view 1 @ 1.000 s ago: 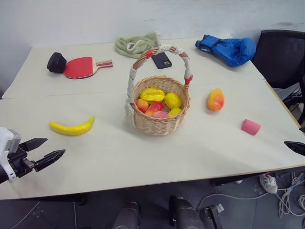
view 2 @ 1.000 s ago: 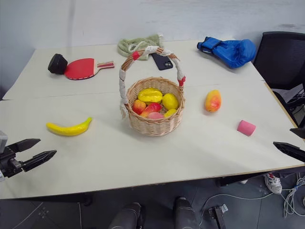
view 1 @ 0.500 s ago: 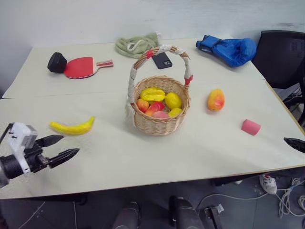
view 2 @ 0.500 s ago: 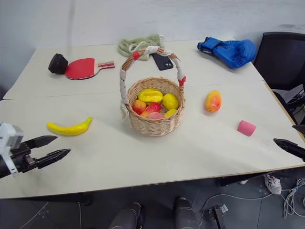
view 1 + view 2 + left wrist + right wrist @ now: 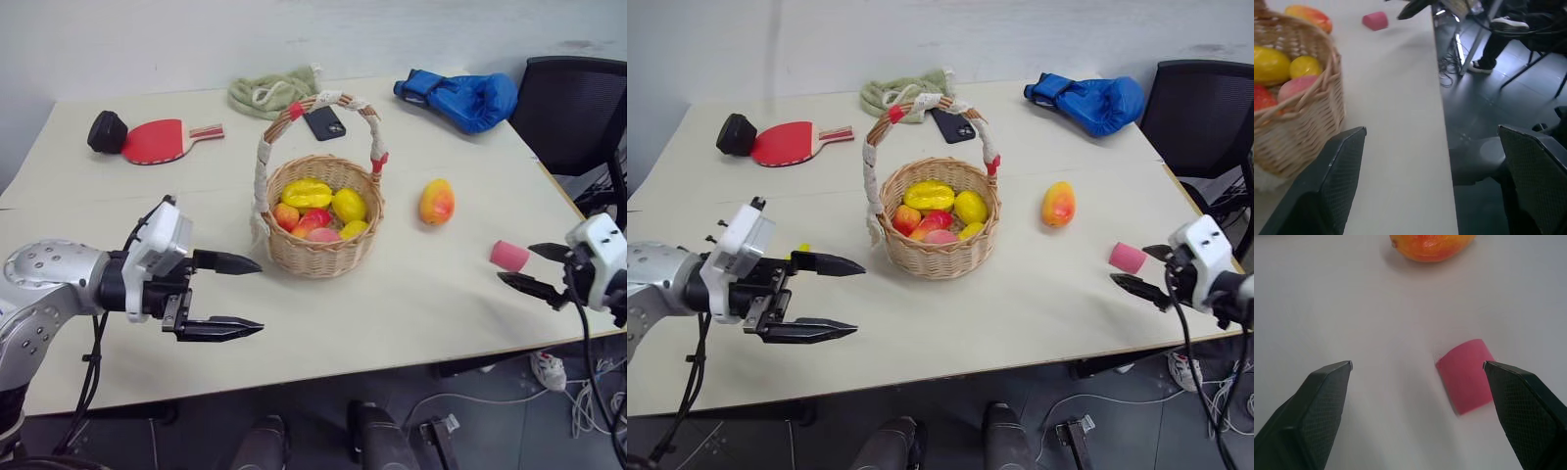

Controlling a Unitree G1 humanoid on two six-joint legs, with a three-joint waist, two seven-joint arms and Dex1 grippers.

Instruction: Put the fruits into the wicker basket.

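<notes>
Left eye view: the right gripper [image 5: 534,268] is hovering with jaws wide apart and empty, near the table's [image 5: 411,313] right edge, the pink cylinder [image 5: 508,255] just ahead and the mango [image 5: 436,201] well beyond. Grasping the cylinder looks next. The left gripper [image 5: 235,295] is also gaping and empty, just beside the basket [image 5: 323,250]; a sliver of banana [image 5: 802,249] is peeking out behind it.
</notes>
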